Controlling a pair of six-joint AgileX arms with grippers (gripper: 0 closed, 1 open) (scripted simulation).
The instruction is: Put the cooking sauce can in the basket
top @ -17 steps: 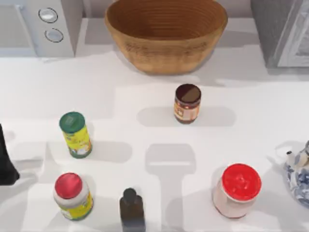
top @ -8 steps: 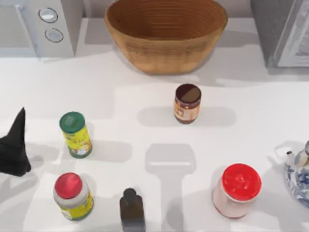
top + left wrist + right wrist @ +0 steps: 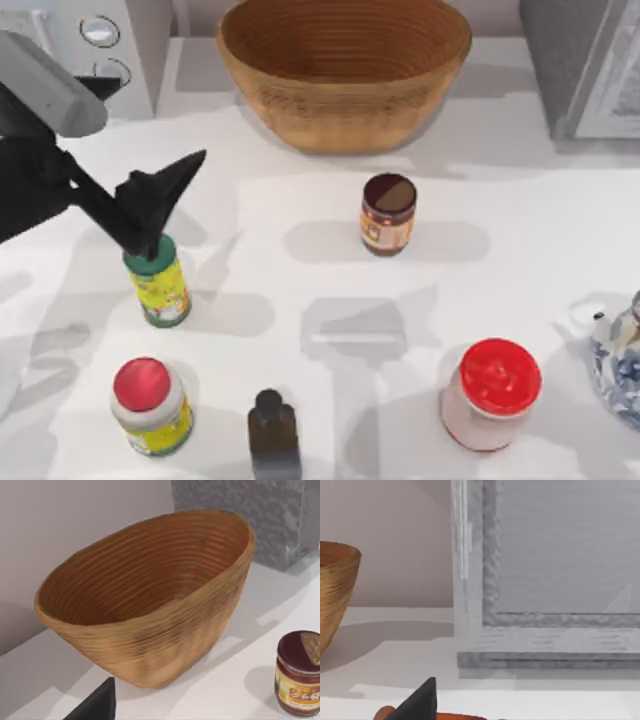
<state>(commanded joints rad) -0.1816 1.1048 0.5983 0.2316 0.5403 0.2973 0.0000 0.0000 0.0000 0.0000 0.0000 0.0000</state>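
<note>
From above, my left gripper [image 3: 160, 205] hangs over the table's left side, just above the green-lidded can [image 3: 157, 279], fingers spread apart and holding nothing. The cooking sauce can [image 3: 388, 214] stands upright near the table's middle, well apart from that gripper, with the basket [image 3: 345, 70] behind it at the back edge. A red-lidded jar [image 3: 490, 393] stands toward the right front.

In my left wrist view the basket [image 3: 150, 600] sits close, the cooking sauce can [image 3: 299, 672] beside it on the table, not touching.

In my right wrist view a dark finger [image 3: 417, 702] shows at the edge; I cannot tell how wide that gripper stands. The basket's [image 3: 335, 587] wall shows there beside a grey cabinet [image 3: 545, 580].
</note>
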